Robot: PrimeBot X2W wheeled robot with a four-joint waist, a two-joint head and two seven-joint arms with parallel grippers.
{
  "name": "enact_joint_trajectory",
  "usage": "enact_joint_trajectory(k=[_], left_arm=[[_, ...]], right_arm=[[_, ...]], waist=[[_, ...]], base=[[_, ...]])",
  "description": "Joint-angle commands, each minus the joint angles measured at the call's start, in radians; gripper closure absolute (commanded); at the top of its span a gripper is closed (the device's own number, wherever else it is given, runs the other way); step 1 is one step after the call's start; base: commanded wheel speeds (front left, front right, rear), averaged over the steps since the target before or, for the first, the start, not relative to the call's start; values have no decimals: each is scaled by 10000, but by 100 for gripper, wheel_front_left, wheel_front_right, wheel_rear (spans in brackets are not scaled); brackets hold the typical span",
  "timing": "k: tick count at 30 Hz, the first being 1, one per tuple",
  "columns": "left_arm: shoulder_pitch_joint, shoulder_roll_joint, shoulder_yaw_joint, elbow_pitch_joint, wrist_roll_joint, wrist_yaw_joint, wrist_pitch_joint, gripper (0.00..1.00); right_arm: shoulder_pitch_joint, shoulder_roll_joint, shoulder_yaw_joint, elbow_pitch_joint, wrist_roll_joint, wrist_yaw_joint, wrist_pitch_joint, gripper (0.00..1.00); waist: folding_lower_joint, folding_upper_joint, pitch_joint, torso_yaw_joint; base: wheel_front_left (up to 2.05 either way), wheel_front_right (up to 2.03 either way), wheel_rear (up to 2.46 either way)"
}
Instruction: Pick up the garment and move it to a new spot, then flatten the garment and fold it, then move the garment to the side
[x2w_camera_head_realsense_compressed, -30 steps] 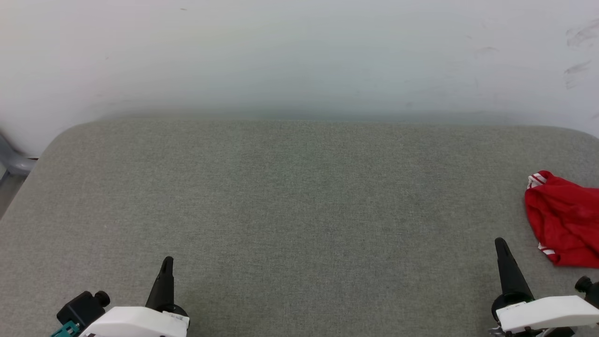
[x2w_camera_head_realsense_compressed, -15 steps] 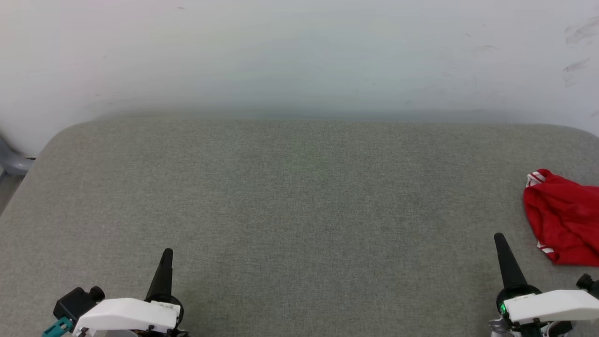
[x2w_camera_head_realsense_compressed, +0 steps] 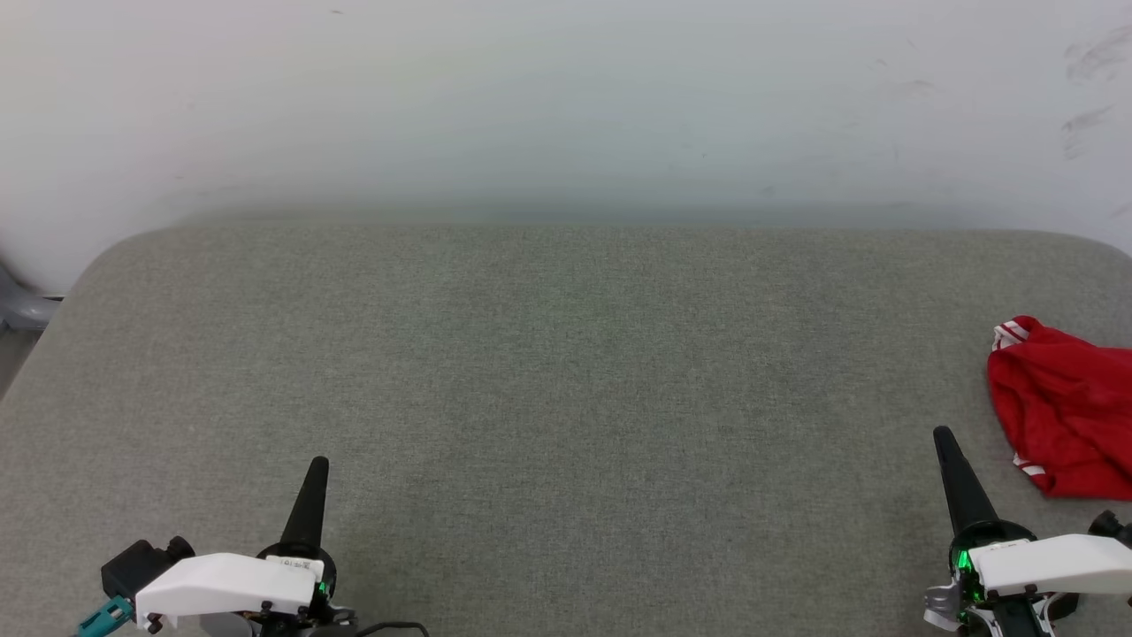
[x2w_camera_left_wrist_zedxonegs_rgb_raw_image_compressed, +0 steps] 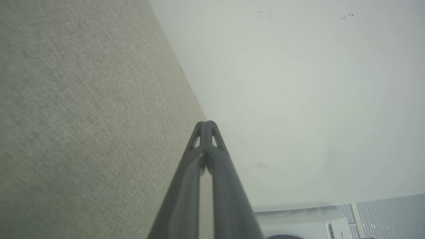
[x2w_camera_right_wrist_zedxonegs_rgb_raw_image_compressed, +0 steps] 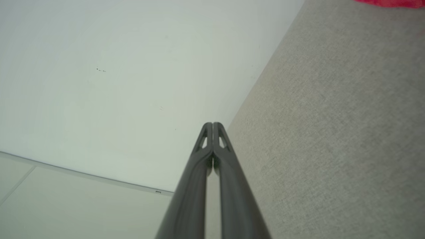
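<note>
The jersey (x2w_camera_head_realsense_compressed: 1066, 416) is lying crumpled at right, looking soft and light; a raised fold suits pinching. Left claw (x2w_camera_head_realsense_compressed: 318, 464) and right claw (x2w_camera_head_realsense_compressed: 941, 435) are resting shut, empty.

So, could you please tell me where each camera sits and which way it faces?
Head view: on the head, facing forward and down at the grey padded surface and white wall; left gripper lower left, right gripper lower right.
Left wrist view: on that wrist, along its shut fingers toward surface and wall.
Right wrist view: likewise, along its shut fingers.
Shared: head and right wrist views both show the red garment.
</note>
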Motion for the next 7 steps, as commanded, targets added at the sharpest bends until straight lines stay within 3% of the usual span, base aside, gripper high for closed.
enact_joint_trajectory(k=[1,7], left_arm=[[-267,7,70,-9,-310,-80,86,100],[-355,1,121,57,-878,-114,239,100]], right_arm=[[-216,0,-34,1,300,-2,89,100],[-296,9,-60,68,839,-3,232,100]], waist=[[0,0,6,-5],[0,0,24,-22]], base=[[0,0,0],[0,0,0]])
